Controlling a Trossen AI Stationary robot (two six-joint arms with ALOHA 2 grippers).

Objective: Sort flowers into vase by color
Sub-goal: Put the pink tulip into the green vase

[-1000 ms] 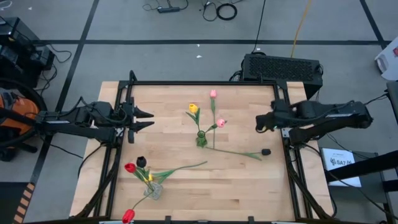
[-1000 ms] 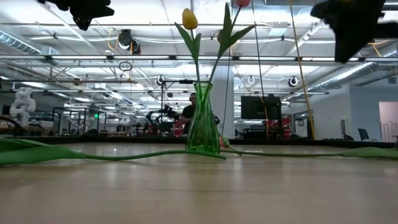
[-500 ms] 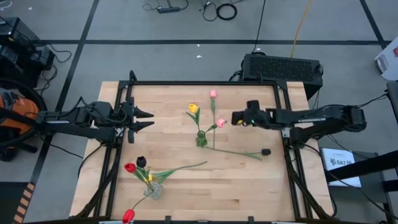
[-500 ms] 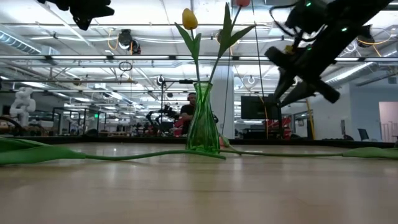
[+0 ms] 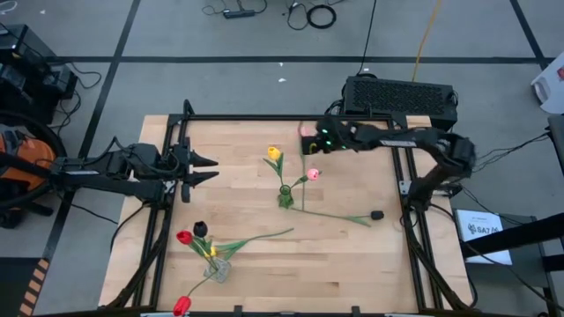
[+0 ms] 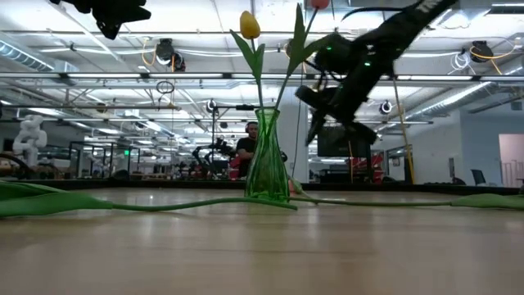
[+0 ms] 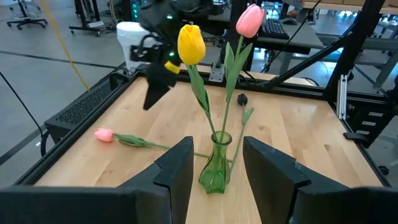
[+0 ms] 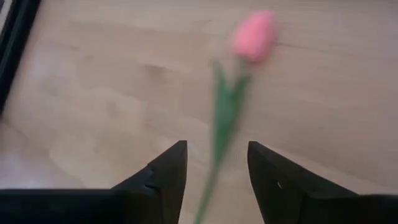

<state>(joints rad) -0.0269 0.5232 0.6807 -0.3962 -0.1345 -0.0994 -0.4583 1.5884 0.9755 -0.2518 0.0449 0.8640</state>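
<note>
A green vase (image 5: 285,199) stands mid-table and holds a yellow tulip (image 5: 274,153) and a pink tulip (image 5: 313,173). Another pink tulip (image 5: 302,132) lies flat on the wood beyond the vase, with its stem running toward the vase. My right gripper (image 5: 310,141) hovers open above this flower. In the right wrist view its head (image 8: 254,36) lies ahead of the gripper (image 8: 214,168) and its stem (image 8: 222,121) runs toward the gap between the fingers, untouched. My left gripper (image 5: 207,169) waits open at the table's left.
A black-headed flower (image 5: 377,214) lies right of the green vase. A clear vase (image 5: 217,269) near the front left holds a red flower (image 5: 183,237) and a black one (image 5: 200,229); a yellow one (image 5: 212,251) lies beside it. A red flower (image 5: 181,305) lies at the near edge. A long green stem (image 5: 264,236) lies on the wood right of the clear vase.
My right gripper has swung from the table's right edge toward the left and the far edge. It has come down and now stands over the pink tulip that lies on the table. No flower has moved.
</note>
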